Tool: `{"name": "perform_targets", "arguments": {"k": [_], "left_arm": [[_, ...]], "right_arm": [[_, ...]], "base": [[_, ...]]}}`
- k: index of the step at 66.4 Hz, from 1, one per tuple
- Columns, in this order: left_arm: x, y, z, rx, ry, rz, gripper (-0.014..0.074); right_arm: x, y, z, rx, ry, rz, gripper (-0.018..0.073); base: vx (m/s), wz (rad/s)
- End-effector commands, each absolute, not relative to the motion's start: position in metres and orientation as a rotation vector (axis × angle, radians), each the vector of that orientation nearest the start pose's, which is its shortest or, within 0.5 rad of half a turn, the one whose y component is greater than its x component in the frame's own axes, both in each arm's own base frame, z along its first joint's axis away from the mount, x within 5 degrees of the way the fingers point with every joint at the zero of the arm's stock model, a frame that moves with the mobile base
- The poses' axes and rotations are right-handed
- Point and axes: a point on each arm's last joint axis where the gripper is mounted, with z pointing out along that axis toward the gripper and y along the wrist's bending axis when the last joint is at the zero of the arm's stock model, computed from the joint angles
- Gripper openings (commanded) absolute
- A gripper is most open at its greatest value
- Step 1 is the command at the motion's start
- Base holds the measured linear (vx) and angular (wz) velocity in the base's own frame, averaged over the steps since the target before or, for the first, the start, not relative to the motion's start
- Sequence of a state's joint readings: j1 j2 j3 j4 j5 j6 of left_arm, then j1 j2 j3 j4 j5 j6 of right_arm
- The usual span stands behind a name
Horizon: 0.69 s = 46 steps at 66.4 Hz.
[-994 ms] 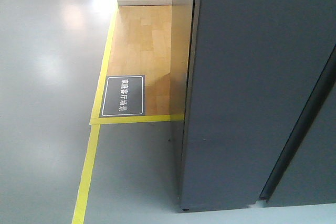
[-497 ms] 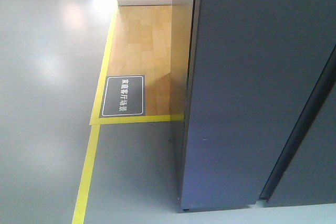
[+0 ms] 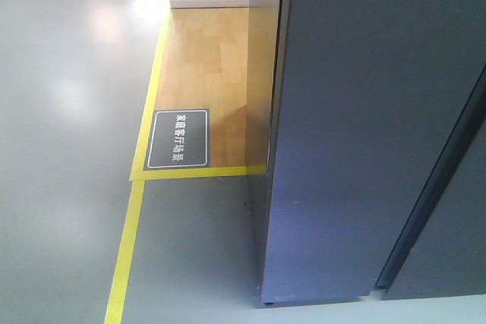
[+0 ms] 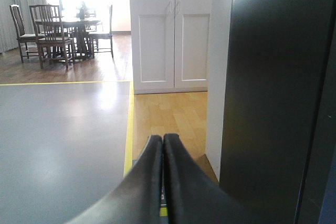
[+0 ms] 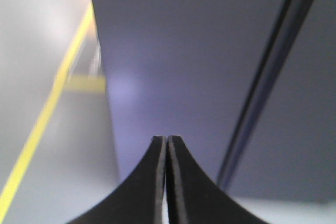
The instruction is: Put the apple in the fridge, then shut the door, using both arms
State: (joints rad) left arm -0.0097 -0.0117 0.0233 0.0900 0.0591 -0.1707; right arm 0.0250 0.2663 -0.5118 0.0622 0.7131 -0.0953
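A staged home setting inside a larger test hall is shown. A smooth grey floor (image 3: 68,111) is divided by yellow tape lines (image 3: 125,248) from a patch of light wood flooring (image 3: 205,66), where a dark floor sign with white lettering (image 3: 178,139) is laid (the text is too small to be read). White panelled cabinet doors (image 4: 170,30), a dark wooden dining table (image 4: 79,24) with chairs (image 4: 47,30), and a tall dark fridge (image 3: 357,134) are seen.

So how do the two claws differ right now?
The left claw points past the fridge's side toward white cupboard doors and a dining table, over wooden floor. The right claw faces the fridge's dark front, near a dark vertical gap. Both are black, shut and hold nothing.
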Motion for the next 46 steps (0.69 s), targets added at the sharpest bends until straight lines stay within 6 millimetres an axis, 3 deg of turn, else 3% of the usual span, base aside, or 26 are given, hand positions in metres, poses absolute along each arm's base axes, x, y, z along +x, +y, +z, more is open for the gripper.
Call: {"name": "perform_targets", "arguments": {"k": [1,11,25,46], "left_arm": [[0.054,-0.001,0.213,-0.053,1.456,-0.075,-0.0006],[0.054,-0.001,0.213,-0.053,1.456,-0.075,-0.0006],[0.054,-0.001,0.213,-0.053,1.456,-0.075,-0.0006],[0.054,-0.001,0.213,-0.053,1.459,-0.075,-0.0006]], "right_arm": [[0.062,0.003,0.308,-0.081,1.697,-0.005,-0.0003],[0.065,0.002,0.274,-0.056,1.506,-0.017,-0.0003],[0.058,0.000,0.218,-0.022,1.374,-0.009,-0.0003],[0.055,0.003,0.212,-0.056,1.419,0.040,-0.0003]], "base": [[0.00,0.00],[0.00,0.00],[0.00,0.00],[0.00,0.00]]}}
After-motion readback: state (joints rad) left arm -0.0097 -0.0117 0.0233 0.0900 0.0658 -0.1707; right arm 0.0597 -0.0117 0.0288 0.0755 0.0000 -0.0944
